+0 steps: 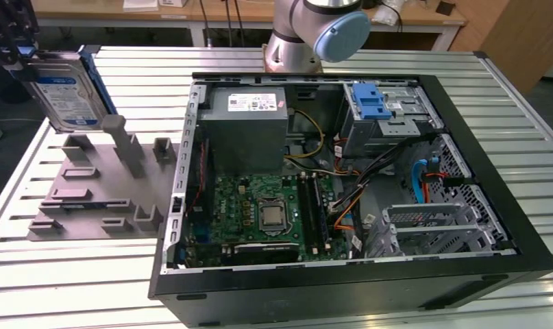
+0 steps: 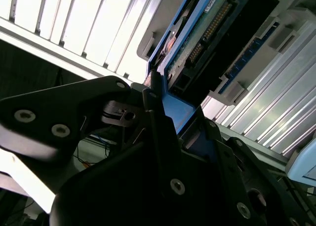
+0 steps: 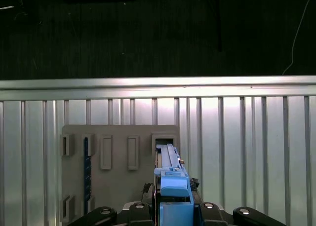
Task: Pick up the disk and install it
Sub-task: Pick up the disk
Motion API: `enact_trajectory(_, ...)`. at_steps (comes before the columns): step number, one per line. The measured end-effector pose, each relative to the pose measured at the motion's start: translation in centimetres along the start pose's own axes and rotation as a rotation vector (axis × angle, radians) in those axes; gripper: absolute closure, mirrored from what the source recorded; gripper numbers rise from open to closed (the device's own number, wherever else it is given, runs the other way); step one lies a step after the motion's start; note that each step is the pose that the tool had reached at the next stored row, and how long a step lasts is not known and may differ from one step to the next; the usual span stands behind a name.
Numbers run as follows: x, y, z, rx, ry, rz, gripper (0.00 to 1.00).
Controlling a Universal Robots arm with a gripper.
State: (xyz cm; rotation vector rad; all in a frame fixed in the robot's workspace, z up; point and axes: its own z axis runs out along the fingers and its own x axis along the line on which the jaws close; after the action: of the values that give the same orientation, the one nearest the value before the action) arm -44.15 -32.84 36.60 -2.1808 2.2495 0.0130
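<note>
Gripper [image 1: 20, 55] clamped on the disk [image 1: 64, 92], upright above the grey fixture [image 1: 93, 199], at 10 o'clock from the open computer case [image 1: 349, 301]. Pick-up looks done; installation not yet.

Arm [image 1: 290, 49] in the exterior view – smooth silver-grey tube sections, w/ a rounded joint housing closed by a pale blue round cap [image 1: 343, 34]. No markings legible on it.

Gripper [image 2: 180, 115] in the second wrist view is matte black throughout: broad flat link plates [image 2: 54, 112] w/ rounded corners, a slim straight finger bar [image 2: 157, 117], and an angular body behind. Small silver screw heads [image 2: 24, 116] dot the plates – two on the big link, approx. three more on the body. A round black pivot pin [image 2: 129, 116] w/ a centre hole sits betw. the links.

In the first wrist view the gripper [image 3: 174, 208] is black too, w/ low curved shoulders each side and shiny screws [image 3: 209, 205] along them.
</note>
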Motion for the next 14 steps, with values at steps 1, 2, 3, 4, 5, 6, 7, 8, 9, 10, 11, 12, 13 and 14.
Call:
enact_trajectory(1, 0.00, 0.00, -0.03, -0.0001, 0.0000, 0.000, 0.64)
enact_trajectory(2, 0.00, 0.00, -0.05, -0.0002, 0.0001, 0.000, 0.64)
enact_trajectory(3, 0.00, 0.00, -0.07, -0.0001, 0.0001, 0.000, 0.64)
enact_trajectory(4, 0.00, 0.00, -0.09, -0.0001, 0.0000, 0.000, 0.64)
enact_trajectory(5, 0.00, 0.00, -0.10, -0.0001, 0.0001, 0.000, 0.64)
enact_trajectory(6, 0.00, 0.00, -0.12, 0.0000, 0.0000, 0.000, 0.64)
enact_trajectory(7, 0.00, 0.00, -0.14, -0.0002, 0.0001, 0.000, 0.64)
enact_trajectory(8, 0.00, 0.00, -0.15, -0.0001, 0.0000, 0.000, 0.64)
enact_trajectory(9, 0.00, 0.00, -0.17, -0.0001, 0.0001, 0.000, 0.64)
enact_trajectory(10, 0.00, 0.00, -0.18, -0.0001, 0.0000, 0.000, 0.64)
enact_trajectory(11, 0.00, 0.00, -0.19, -0.0001, 0.0000, 0.000, 0.64)
enact_trajectory(12, 0.00, 0.00, -0.20, -0.0001, 0.0000, 0.000, 0.64)
enact_trajectory(13, 0.00, 0.00, -0.22, -0.0002, 0.0001, 0.000, 0.64)
enact_trajectory(14, 0.00, 0.00, -0.23, -0.0001, 0.0001, 0.000, 0.64)
